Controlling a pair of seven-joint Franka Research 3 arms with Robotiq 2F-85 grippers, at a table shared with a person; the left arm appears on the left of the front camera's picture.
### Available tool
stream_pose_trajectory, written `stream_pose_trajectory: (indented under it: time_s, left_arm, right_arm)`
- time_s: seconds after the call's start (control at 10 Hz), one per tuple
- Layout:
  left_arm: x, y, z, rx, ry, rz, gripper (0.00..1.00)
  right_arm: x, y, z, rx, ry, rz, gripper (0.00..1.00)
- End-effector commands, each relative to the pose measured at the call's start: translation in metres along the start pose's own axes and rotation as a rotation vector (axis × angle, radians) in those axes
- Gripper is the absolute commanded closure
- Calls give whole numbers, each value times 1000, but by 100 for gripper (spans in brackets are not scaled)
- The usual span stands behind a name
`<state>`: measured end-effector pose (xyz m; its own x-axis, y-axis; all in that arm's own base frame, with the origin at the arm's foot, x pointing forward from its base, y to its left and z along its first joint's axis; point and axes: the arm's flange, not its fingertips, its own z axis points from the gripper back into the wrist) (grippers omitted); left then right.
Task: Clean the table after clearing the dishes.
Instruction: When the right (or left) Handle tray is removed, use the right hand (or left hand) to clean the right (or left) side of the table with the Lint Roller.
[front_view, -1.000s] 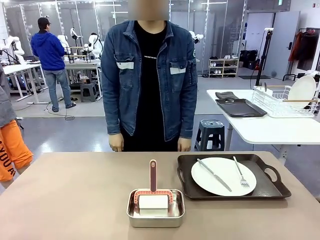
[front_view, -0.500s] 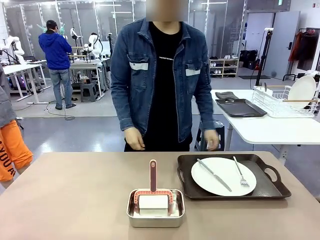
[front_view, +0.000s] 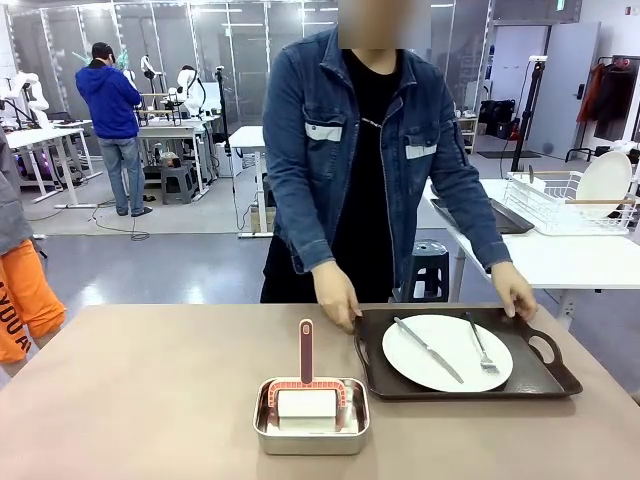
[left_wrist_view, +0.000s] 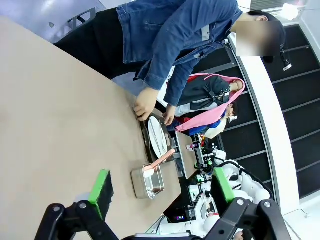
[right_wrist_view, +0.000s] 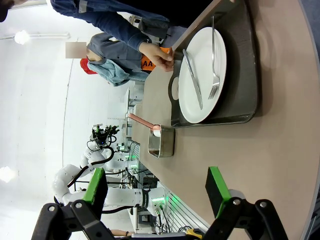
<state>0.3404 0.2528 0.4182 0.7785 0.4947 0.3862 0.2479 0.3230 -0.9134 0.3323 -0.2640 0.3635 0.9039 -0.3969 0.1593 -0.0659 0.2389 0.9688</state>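
Low in the wrist views the left gripper (left_wrist_view: 161, 194) and right gripper (right_wrist_view: 156, 194) are held wide open and empty, while on the table (front_view: 150, 390), lower right in the front view, the tray (front_view: 545, 373) under the plate (front_view: 450, 340) is grasped at its far corners by a person's hands (front_view: 338, 298).

A dark tray (front_view: 530, 386) and a small shiny pan (front_view: 311, 432) sit on the brown table (front_view: 130, 390). Both lie ahead of the right gripper (right_wrist_view: 156, 192), the tray nearer.
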Motion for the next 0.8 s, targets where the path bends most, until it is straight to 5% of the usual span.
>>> stream_pose_trajectory:
  time_s: [0.0, 0.7]
  left_arm:
    - [-2, -1, 4, -11, 8, -6, 0]
    - [-2, -1, 4, -11, 8, -6, 0]
  right_arm:
    - [-1, 3, 1, 2, -4, -1, 0]
    - [-1, 3, 1, 2, -4, -1, 0]
